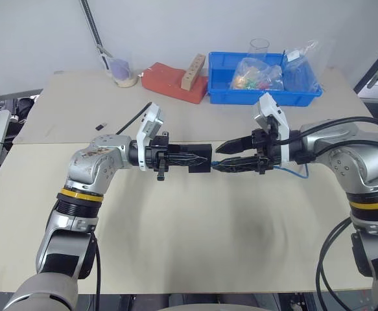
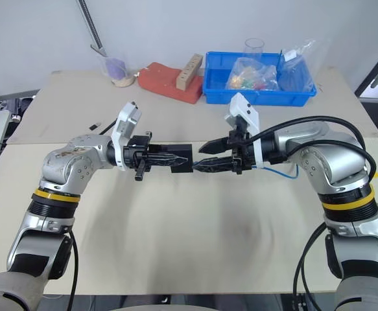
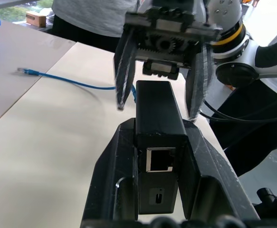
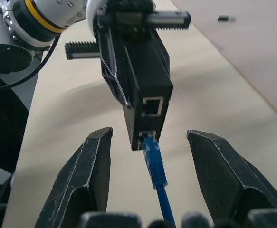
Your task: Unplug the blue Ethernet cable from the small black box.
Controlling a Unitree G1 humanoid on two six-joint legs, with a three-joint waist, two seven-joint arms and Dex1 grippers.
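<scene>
With the left gripper (image 1: 195, 159) clamped on the small black box (image 4: 145, 90) above the table (image 1: 176, 246), close your open right gripper (image 4: 150, 156) on the blue Ethernet cable (image 4: 155, 166) plug at the box's lower port, then pull straight out.

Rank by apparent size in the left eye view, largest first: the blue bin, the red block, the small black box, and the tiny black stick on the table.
1. Blue bin
2. Red block
3. Small black box, partly covered by the left gripper
4. Tiny black stick
</scene>
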